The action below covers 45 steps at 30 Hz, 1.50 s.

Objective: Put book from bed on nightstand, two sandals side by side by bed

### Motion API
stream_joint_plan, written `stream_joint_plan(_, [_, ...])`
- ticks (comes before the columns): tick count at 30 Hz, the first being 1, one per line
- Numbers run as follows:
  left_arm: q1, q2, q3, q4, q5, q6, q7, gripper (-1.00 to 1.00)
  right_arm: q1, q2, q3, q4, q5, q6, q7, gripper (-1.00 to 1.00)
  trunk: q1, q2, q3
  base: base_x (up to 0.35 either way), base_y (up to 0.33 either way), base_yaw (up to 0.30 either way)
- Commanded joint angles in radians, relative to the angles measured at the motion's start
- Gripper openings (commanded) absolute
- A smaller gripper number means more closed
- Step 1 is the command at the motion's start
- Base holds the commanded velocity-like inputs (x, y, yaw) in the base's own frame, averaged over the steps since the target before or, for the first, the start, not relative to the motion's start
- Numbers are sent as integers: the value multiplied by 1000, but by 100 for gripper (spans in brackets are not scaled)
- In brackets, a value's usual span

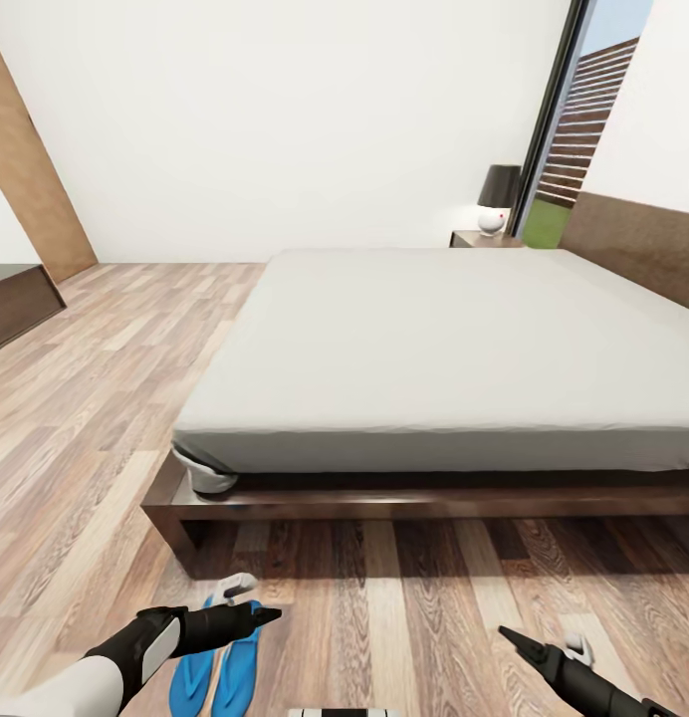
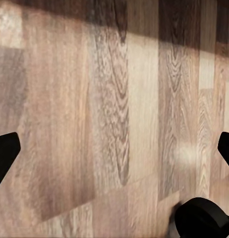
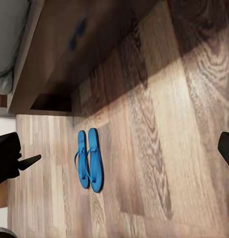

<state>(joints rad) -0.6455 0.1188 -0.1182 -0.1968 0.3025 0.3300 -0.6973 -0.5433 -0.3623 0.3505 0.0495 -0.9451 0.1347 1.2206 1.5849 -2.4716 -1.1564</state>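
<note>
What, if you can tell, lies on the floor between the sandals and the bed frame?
Nothing: in the right wrist view bare wood planks separate the sandals from the bed frame.

A plain light grey-beige mattress (image 1: 454, 349) lies on a bed frame (image 1: 384, 503) of glossy dark brown wood. The floor (image 1: 96, 398) is wood plank in mixed tan, pale beige and darker brown, with strong wavy grain. At seven o'clock in the head view, two bright blue sandals (image 1: 217, 672) sit on those planks. The left gripper (image 1: 247, 607) is black with a pale grey piece on its side, on a white arm; the right gripper (image 1: 544, 649) is black too. The wall (image 1: 285, 119) is plain white. At one o'clock stands a lamp (image 1: 498, 197) with a black shade and white base bearing a small red dot.
</note>
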Motion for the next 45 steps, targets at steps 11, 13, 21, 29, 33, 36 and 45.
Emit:
stream_joint_plan(11, [0, 1, -8, -1, 10, 7, -1, 100, -1, 0, 6, 3, -11, 10, 5, 100, 0, 0, -1, 0, -138, 0])
stream_joint_plan(13, [0, 1, -8, -1, 10, 7, -1, 100, -1, 0, 6, 3, -11, 10, 5, 100, 0, 0, -1, 0, -134, 0])
stream_joint_plan(21, [0, 1, -8, 0, 10, 7, -1, 100, 0, 0, 5, 3, -11, 10, 5, 100, 0, 0, -1, 0, -129, -9])
stream_joint_plan(29, [0, 1, -8, 0, 11, 8, -1, 100, 2, 0, 5, 3, -12, 10, 5, 100, 0, 0, -1, 0, -55, -193])
stream_joint_plan(33, [0, 1, -8, 0, 12, 9, -1, 100, 2, 1, 5, 3, -12, 10, 5, 100, 0, 0, -1, 0, -10, -265])
stream_joint_plan(36, [0, 1, -8, 0, 12, 8, -1, 100, 2, 1, 6, 3, -12, 10, 5, 100, 0, 0, -1, 0, -4, -213])
stream_joint_plan(45, [0, 0, -8, 0, 13, 8, -2, 100, 2, 24, 7, 3, -12, 10, 4, 100, 0, 0, -1, 0, -1, -55])
